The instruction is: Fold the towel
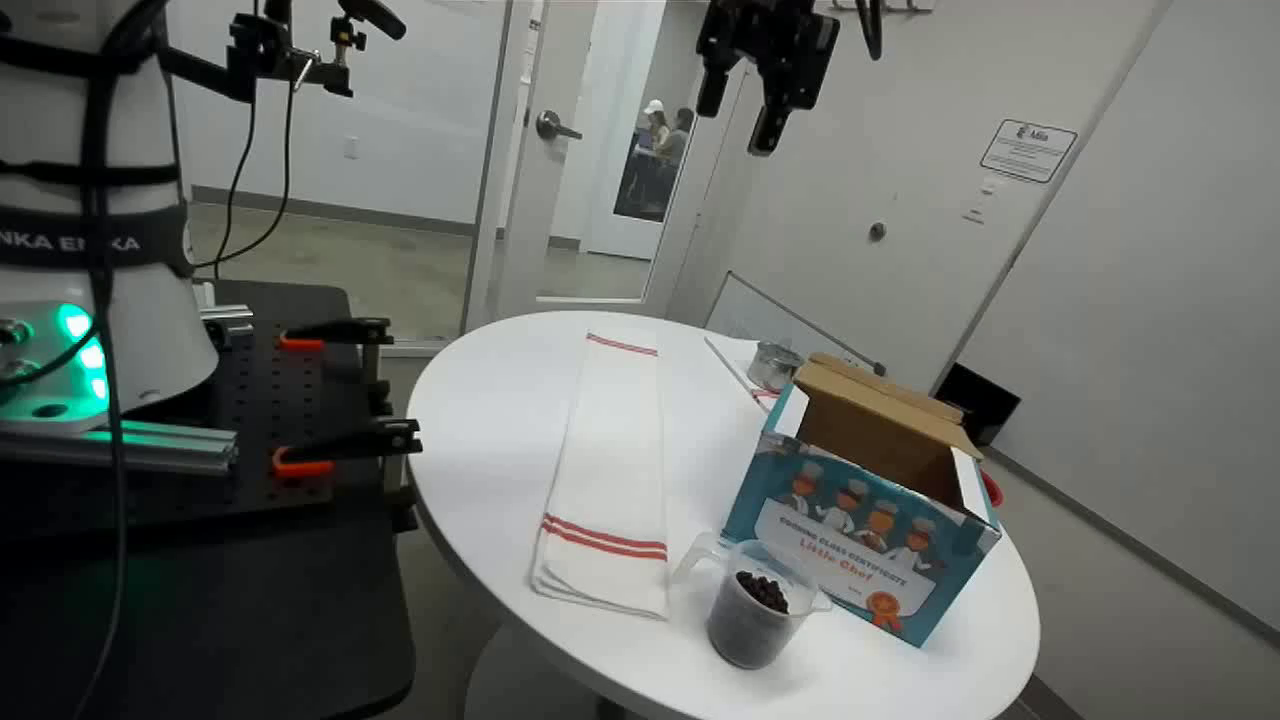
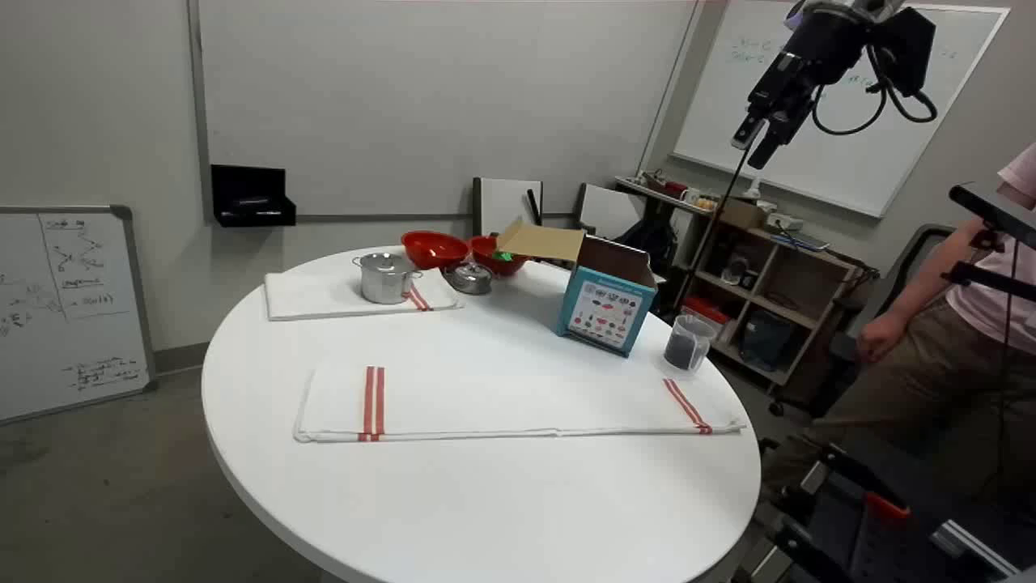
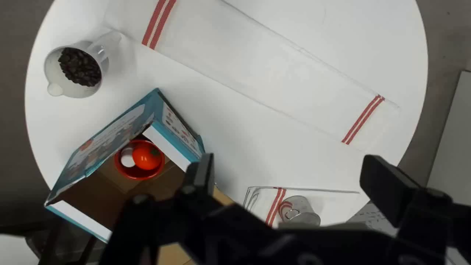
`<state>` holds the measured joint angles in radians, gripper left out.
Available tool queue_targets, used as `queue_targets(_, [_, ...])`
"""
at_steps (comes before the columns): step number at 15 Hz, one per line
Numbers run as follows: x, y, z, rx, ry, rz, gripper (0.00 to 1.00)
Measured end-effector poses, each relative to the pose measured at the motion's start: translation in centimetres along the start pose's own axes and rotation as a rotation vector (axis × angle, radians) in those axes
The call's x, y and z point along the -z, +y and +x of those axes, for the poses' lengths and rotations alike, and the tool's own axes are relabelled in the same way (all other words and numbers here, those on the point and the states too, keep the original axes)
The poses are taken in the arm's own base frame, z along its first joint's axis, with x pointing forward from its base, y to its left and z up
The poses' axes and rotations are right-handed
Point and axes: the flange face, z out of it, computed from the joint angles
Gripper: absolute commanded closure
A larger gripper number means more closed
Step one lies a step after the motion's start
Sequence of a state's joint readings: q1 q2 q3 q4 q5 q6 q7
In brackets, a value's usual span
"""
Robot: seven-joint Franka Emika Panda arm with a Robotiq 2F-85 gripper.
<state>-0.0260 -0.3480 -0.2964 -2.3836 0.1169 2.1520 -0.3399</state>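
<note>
Round and white, the tabletop (image 2: 502, 510) spreads before me. Nearest lies the towel (image 2: 502, 405), flat and long, red-striped near both ends. Beyond it stand a measuring cup (image 2: 686, 344) of dark beans (image 3: 80, 67) and the open Little Chef cardboard box (image 2: 603, 312); farther off, a steel pot (image 2: 386, 279) on a striped cloth (image 2: 312, 295). High up hangs the gripper (image 1: 736, 126), fingers (image 3: 382, 187) wide apart, holding nothing.

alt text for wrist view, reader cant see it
A white towel, red stripes near both ends, lies on a round table, seen from above. Nearby are a cup, an open box and a metal pot; the open gripper shows at the bottom.
</note>
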Motion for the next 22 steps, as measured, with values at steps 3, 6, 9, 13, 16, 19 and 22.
queue_targets(3, [0.0,-0.1,0.0,0.001,-0.001,-0.002,0.00])
queue_targets(6, [-0.5,-1.6,0.5,0.027,-0.009,-0.001,0.00])
queue_targets(9, [-1.8,-5.7,2.1,0.105,-0.024,-0.002,0.00])
queue_targets(13, [-5.0,-13.7,6.5,0.256,-0.039,-0.023,0.00])
queue_targets(16, [-8.4,-19.0,9.5,0.350,-0.070,-0.042,0.00])
queue_targets(19, [-11.9,-22.8,11.5,0.423,-0.112,-0.075,0.00])
queue_targets(22, [-15.1,-26.1,12.2,0.472,-0.148,-0.093,0.00])
